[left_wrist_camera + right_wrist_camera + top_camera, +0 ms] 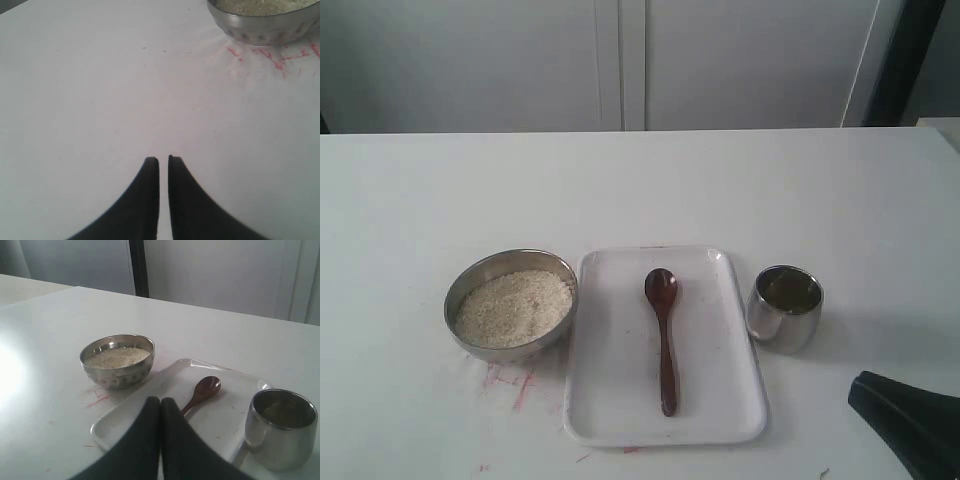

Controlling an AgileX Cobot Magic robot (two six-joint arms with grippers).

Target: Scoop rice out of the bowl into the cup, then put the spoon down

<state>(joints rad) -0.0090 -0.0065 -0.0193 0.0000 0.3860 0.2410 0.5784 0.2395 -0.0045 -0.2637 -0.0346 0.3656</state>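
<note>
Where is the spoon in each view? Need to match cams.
Exterior view: the spoon lies mid white tray, scoop toward the far side of the table.
Left wrist view: not in it.
Right wrist view: the spoon lies on the tray, its handle end hidden behind the shut right gripper.
Shared landmark: the bowl of rice shows in all three.

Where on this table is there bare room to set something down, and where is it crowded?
Free: the wide table strip behind the bowl, tray and cup; the table left of the bowl; the tray's bare floor either side of the spoon. Crowded: bowl hard by the tray's edge, the slim tray-to-cup gap, and the near corner holding the right gripper.
</note>
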